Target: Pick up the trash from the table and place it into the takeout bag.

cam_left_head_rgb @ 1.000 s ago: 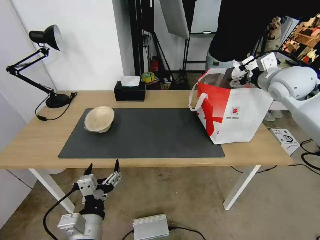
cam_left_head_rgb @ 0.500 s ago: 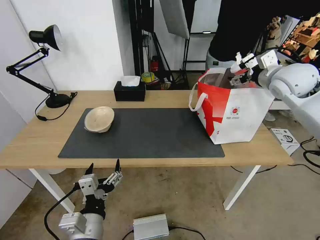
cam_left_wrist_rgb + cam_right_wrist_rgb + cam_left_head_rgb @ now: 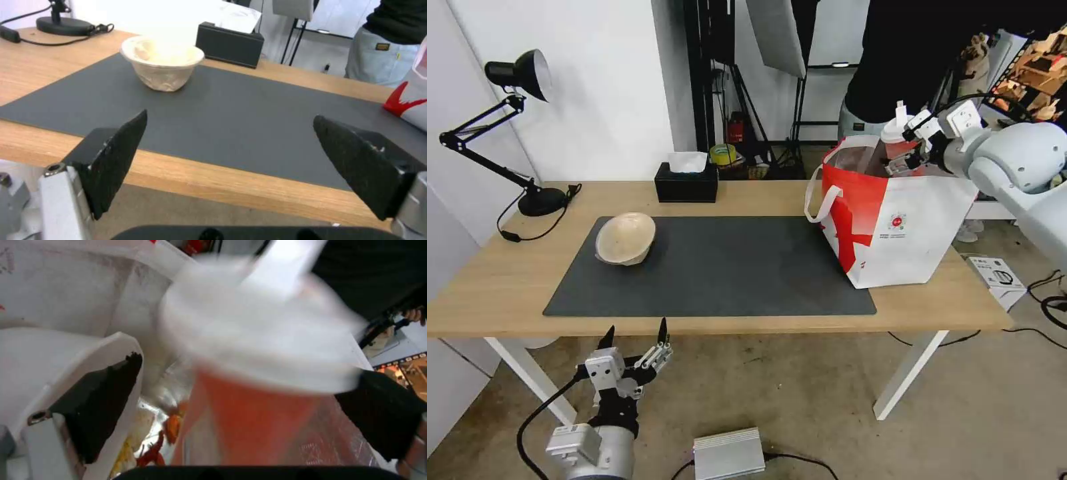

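The right gripper (image 3: 908,148) hangs over the takeout bag (image 3: 894,220) at the table's (image 3: 747,193) three o'clock end, fingers spread wide of the red drink cup (image 3: 249,413), apparently letting go. Best lift straight up, clear of the white plastic bowl (image 3: 53,373) inside. The left gripper (image 3: 635,343) waits agape at seven o'clock; the beige pulp bowl (image 3: 626,238) sits at ten o'clock.

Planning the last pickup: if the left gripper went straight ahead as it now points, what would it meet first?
Probably nothing at once: the left gripper, jaws open, points over the table edge and mat. The beige pulp bowl sits off to one side.
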Available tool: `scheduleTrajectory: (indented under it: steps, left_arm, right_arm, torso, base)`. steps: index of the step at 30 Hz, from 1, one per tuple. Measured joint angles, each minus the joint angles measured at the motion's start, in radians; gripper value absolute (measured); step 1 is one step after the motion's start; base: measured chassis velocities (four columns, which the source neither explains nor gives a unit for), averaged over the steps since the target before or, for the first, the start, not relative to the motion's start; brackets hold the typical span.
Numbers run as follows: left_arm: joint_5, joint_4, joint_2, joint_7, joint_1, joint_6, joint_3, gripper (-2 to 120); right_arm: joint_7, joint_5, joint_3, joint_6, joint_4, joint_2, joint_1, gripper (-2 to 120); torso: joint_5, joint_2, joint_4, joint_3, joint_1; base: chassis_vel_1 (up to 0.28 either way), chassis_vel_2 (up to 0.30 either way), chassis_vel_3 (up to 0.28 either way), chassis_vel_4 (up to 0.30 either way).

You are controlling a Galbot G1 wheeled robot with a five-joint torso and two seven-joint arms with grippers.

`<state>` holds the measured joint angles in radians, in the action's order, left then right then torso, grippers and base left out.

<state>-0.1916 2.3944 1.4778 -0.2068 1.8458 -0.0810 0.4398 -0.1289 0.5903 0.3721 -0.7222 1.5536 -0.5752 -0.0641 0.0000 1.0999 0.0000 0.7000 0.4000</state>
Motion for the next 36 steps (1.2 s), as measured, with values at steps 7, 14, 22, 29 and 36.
scheduleTrajectory:
  steps: [7,14,22,29,36]
  left_arm:
    - [0.0,-0.002,0.001,0.0,-0.001,0.0,0.0,100]
    - [-0.001,-0.005,-0.001,0.0,-0.006,0.0,0.0,100]
    - [-0.003,-0.007,-0.004,0.0,-0.008,0.0,0.001,100]
    - [-0.005,-0.007,-0.005,0.0,-0.008,0.0,0.002,100]
    - [-0.005,-0.005,-0.004,0.0,-0.006,-0.001,0.003,100]
  right_arm:
    - [-0.079,-0.079,0.019,0.0,-0.007,0.002,-0.013,100]
    - [-0.08,-0.086,0.021,0.001,-0.017,0.0,-0.015,100]
    - [-0.075,-0.087,0.022,0.001,-0.021,-0.008,-0.015,100]
    - [-0.071,-0.09,0.022,0.001,-0.02,-0.012,-0.012,100]
    - [-0.04,-0.075,-0.01,0.001,-0.004,-0.014,0.008,100]
  torso:
    - [0.0,0.0,0.0,0.0,0.0]
    - [0.0,0.0,0.0,0.0,0.0]
    - [0.0,0.0,0.0,0.0,0.0]
    - [0.0,0.0,0.0,0.0,0.0]
    - [0.0,0.0,0.0,0.0,0.0]
  base:
    - [0.0,0.0,0.0,0.0]
    - [0.0,0.0,0.0,0.0]
    - [0.0,0.0,0.0,0.0]
    - [0.0,0.0,0.0,0.0]
    - [0.0,0.0,0.0,0.0]
